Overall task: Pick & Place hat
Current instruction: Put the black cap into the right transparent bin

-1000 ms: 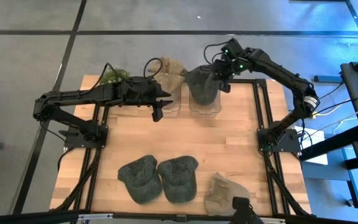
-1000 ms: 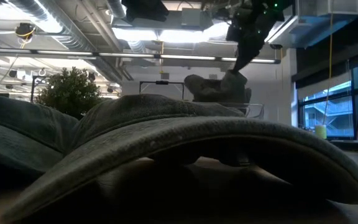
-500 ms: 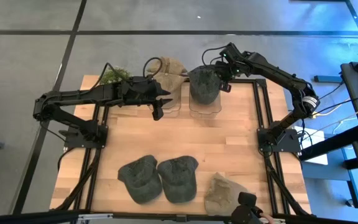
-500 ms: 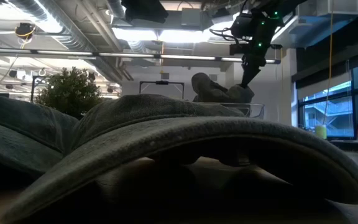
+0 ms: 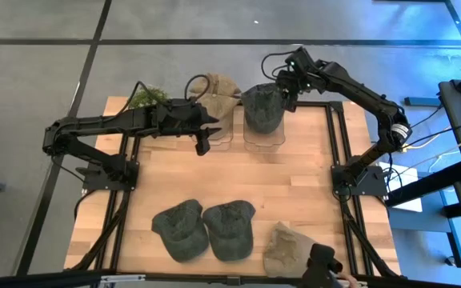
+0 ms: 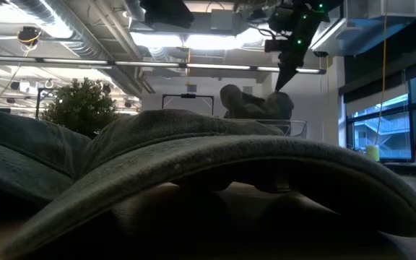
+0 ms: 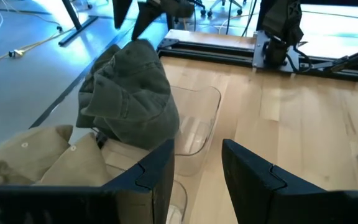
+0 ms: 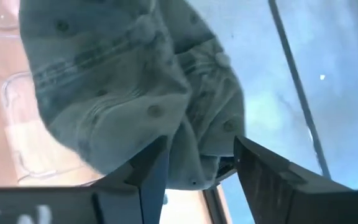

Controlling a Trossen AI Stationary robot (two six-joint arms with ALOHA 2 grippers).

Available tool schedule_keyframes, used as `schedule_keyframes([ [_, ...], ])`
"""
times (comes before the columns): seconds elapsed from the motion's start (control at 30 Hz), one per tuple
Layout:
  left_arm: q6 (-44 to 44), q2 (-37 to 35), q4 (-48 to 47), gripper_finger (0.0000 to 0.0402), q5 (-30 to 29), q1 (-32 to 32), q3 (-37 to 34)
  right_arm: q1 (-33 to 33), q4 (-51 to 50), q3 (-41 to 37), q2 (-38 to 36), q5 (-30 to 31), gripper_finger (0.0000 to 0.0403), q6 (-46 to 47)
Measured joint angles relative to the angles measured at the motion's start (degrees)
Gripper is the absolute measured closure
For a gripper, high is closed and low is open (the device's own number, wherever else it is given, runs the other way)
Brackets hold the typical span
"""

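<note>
Soft green cloth, the cap [image 5: 262, 110] sits crumpled on the clear holder [image 5: 264, 136] at the table's far edge. Our right gripper [image 5: 289, 86] hovers beside it, fingers spread and empty. We judge it light and floppy; the stiffer brim grips best. The left gripper [image 5: 205, 134], also spread, waits nearby.

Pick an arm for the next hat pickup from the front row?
Right, probably. The right gripper has its jaws open and empty beside the dark green hat on the clear stand. The left gripper waits open by the tan hat. Neither is near the front hats.
</note>
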Motion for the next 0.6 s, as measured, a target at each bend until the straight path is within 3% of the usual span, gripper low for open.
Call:
schedule_keyframes([
  [0.23, -0.13, 0.0, -4.67, 0.0272, -0.04, 0.0, 0.0, -0.02, -0.31, 3.35, -0.02, 9.68, 0.0216, 4.71],
  [0.6, -11.3, 0.0, -28.2, 0.0272, 0.92, -3.34, 0.0, 3.28, -2.73, 6.71, -0.07, 5.67, 0.0216, 11.94],
])
